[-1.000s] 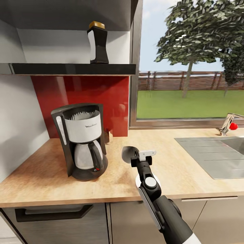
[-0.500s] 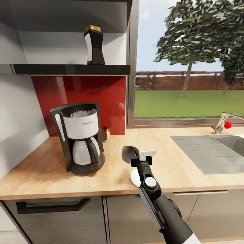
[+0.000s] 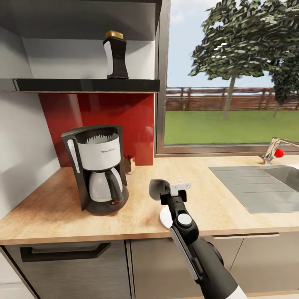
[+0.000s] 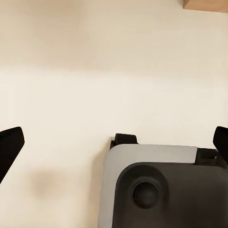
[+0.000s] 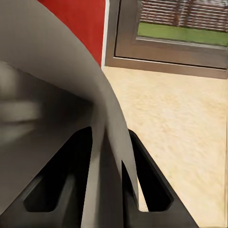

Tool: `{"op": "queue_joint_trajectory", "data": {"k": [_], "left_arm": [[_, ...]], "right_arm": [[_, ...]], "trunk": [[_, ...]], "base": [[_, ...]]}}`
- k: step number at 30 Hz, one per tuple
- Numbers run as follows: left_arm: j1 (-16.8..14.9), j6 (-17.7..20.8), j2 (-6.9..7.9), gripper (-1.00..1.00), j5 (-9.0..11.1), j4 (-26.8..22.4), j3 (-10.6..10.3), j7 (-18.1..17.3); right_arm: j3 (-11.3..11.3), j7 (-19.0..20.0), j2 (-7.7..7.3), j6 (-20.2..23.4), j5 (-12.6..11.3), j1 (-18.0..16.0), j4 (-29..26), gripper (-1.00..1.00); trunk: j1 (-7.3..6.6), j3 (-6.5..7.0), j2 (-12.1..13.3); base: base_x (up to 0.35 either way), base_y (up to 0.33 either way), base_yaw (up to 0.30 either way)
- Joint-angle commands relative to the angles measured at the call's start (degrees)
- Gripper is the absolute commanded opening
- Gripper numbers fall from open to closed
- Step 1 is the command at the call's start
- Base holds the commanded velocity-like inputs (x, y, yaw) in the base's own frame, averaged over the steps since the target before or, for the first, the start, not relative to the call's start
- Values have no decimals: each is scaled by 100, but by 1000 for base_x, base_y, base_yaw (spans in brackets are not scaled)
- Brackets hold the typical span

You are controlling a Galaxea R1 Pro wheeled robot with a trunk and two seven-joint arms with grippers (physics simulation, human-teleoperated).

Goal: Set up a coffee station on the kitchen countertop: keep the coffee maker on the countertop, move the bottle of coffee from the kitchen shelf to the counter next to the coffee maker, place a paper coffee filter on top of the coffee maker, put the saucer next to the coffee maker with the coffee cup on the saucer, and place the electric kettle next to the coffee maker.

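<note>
Cup step in hand: right claw [image 3: 168, 192] is clamped on the wall of the coffee cup, held just above the worktop [image 3: 50, 211], right of the coffee maker [image 3: 99, 168]. A white disc [image 3: 165, 216] lies under the arm; it is the saucer. Left claw [image 4: 114, 147] spread wide, empty. Next move, likely: lift the cup. Bottle of coffee [image 3: 115, 55] sits on the kitchen shelf [image 3: 83, 85].

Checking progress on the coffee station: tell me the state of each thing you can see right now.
coffee maker: upright on the kitchen countertop, carafe docked.
bottle of coffee: upright and capped, on the kitchen shelf.
coffee cup: gripped by its wall in the right gripper.
saucer: flat on the countertop, partly hidden under the right arm, nothing on it.
left gripper: open, empty.
</note>
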Motion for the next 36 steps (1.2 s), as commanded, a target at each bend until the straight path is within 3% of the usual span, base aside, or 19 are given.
{"op": "queue_joint_trajectory", "data": {"k": [1,3,8,11,12,13,14,19,23,25,26,27,29,31,32,33,35,36], "left_arm": [[1,0,-2,100,2,-5,42,-45],[1,0,-2,100,2,-5,42,-45],[1,4,-2,100,2,-5,42,-45],[1,7,-2,100,-2,-5,42,-45],[1,8,-2,100,-5,-5,42,-45],[1,8,-2,100,-5,-5,42,-45],[1,8,-2,100,-6,-5,42,-45],[1,9,-2,100,-7,0,42,-45],[1,9,-2,100,-7,3,42,-47],[1,9,-2,100,-7,3,42,-46],[1,9,-2,100,-7,3,42,-46],[1,10,-2,100,-7,3,38,-51],[1,9,-2,100,-7,3,36,-52],[1,9,-2,100,-7,3,35,-53],[1,9,-2,100,-7,3,34,-50],[1,9,-2,100,-7,3,34,-49],[1,9,-2,100,-7,3,34,-51],[1,9,-2,100,-7,3,34,-51]], "right_arm": [[9,-24,1,80,-25,-24,-62,-100],[9,-27,3,187,-25,-100,-150,-100],[7,-26,13,961,-162,-549,-300,-100],[3,-28,15,1640,-724,-994,-347,-100],[-5,-39,15,2096,-1263,-1354,-368,-100],[-7,-43,15,2244,-1418,-1481,-372,-100],[-19,-53,17,2761,-1853,-1994,-378,-100],[-25,-70,32,3076,-2351,-2741,-353,-100],[-26,-93,47,3166,-3092,-3580,-16,-100],[-28,-97,49,3175,-3306,-3845,201,-100],[-27,-99,49,3180,-3526,-4110,461,-100],[-27,-156,51,3186,-4088,-4764,1076,-100],[-28,-437,51,3187,-4437,-5110,1393,-100],[-27,-961,51,3188,-4943,-5404,1645,-100],[-27,-1404,51,3186,-5411,-5574,1751,-100],[-27,-1649,51,3185,-5678,-5655,1789,-100],[-25,-2805,51,3176,-6904,-5964,1883,-100],[-24,-3125,51,3173,-7224,-6037,1898,-100]], "trunk": [[1,-6,-4],[1,-6,-4],[1,-6,-4],[1,-6,-4],[1,-6,-4],[1,-6,-4],[1,-6,-4],[1,-6,-4],[1,-6,-4],[1,-6,-4],[1,-6,-4],[1,-6,-4],[1,-6,-4],[1,-6,-4],[1,-6,-4],[1,-6,-4],[1,-6,-4],[1,-6,-4]], "base": [[0,0,0],[0,0,0],[0,0,0],[0,0,0],[0,0,0],[0,0,0],[0,0,0],[0,0,0],[0,0,0],[0,0,0],[0,0,0],[0,0,0],[0,0,0],[0,0,0],[0,0,0],[0,0,0],[0,0,0],[0,0,0]]}}
